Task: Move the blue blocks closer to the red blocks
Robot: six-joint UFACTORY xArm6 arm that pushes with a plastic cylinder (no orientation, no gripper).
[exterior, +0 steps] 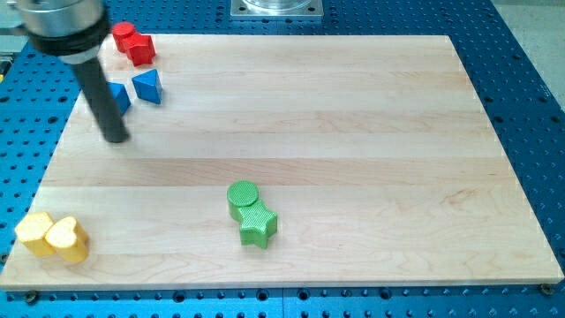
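In the camera view, no fingers are carried, so nothing is grasped: my tip (pixel 116 138) is set on the board (pixel 353 132) just below a partly hidden blue block (pixel 120 94), contact not discernible. The rod is held nearly upright at the view's upper left. A blue triangular block (pixel 147 86) lies beside it, with the red blocks (pixel 133 42) just above.

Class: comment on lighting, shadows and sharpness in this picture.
Camera view: light is even and soft, no glare on the board; faint shadows under the green blocks; the rod is blurred down to my tip, while the blue blocks look fairly sharp.
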